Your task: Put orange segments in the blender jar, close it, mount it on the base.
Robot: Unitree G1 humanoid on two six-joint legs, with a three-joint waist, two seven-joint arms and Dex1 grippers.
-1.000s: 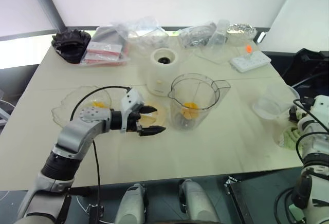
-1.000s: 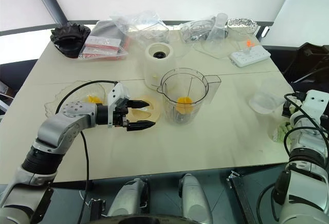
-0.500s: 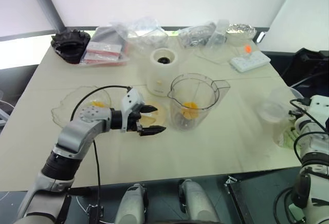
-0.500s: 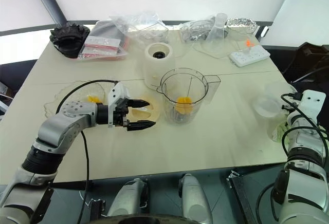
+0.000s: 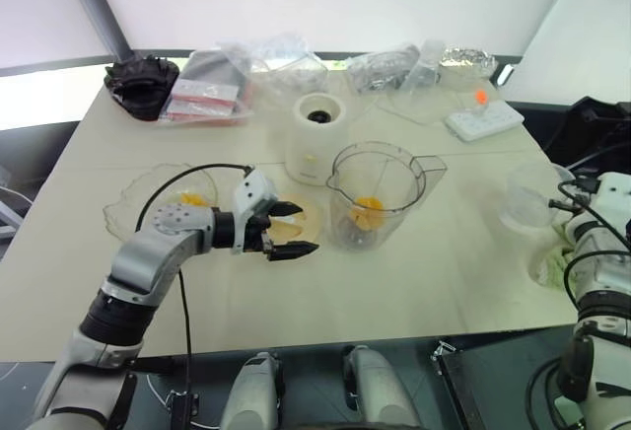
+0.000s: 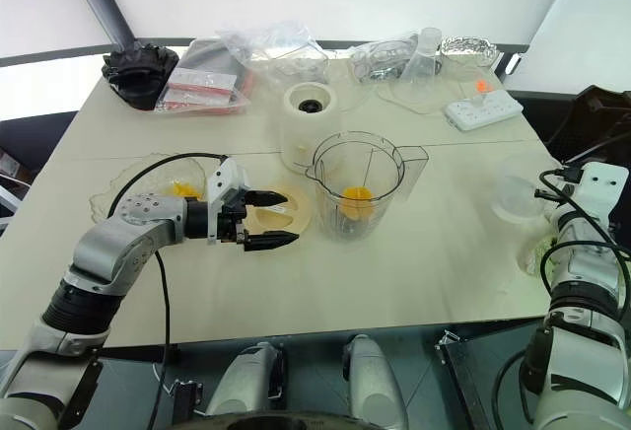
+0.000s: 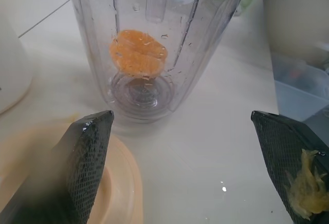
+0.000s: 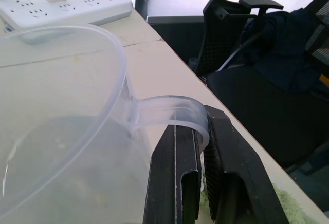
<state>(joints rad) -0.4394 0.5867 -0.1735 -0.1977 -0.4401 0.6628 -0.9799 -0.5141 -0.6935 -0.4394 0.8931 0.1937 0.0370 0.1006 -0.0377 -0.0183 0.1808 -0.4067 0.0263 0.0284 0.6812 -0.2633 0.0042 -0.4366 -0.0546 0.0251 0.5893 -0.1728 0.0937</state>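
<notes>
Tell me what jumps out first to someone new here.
The clear blender jar stands mid-table with orange segments at its bottom, just in front of the cream base. The left gripper hangs open beside it over a cream lid. At the table's right edge, the right gripper pinches a clear cup's handle.

Silver left arm [image 5: 148,267], black cable, black fingers [image 7: 85,157]

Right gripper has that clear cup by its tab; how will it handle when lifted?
The clear cup looks thin and hollow, so probably light. The right gripper pinches only its curved tab, off to one edge, so it may droop or swing. Smooth plastic could slip.
</notes>
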